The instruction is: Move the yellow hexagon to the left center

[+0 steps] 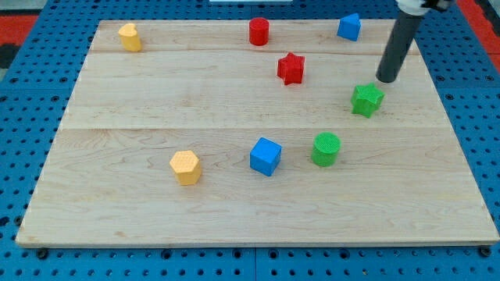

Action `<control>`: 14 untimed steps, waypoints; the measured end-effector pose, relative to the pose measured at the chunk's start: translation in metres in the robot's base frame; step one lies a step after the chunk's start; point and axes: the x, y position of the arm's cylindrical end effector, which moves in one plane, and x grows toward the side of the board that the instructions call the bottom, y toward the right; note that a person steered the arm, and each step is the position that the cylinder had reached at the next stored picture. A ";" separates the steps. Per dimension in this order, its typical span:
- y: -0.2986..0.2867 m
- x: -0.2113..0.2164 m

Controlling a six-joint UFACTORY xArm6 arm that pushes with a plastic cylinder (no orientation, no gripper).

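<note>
Table (234, 226) carries eight blocks; the yellow hexagon (185, 167) sits well off toward the view's lower left of my tip (387, 80), which stands just above-right of the green star (366, 100). No fingers on this rig, only the rod, so no open or closed state applies. Judgement: route between blue cube (265, 156) and red star (291, 69), settle on the hexagon's right face, push leftward and slightly up.

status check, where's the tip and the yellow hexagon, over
My tip at the view's upper right, just above the green star. Yellow hexagon lower left of centre, untouched. Blue cube sits between them.
</note>
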 end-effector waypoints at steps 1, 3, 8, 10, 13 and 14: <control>-0.058 -0.004; -0.100 0.009; -0.350 0.167; -0.393 0.102; -0.437 0.139; -0.421 0.097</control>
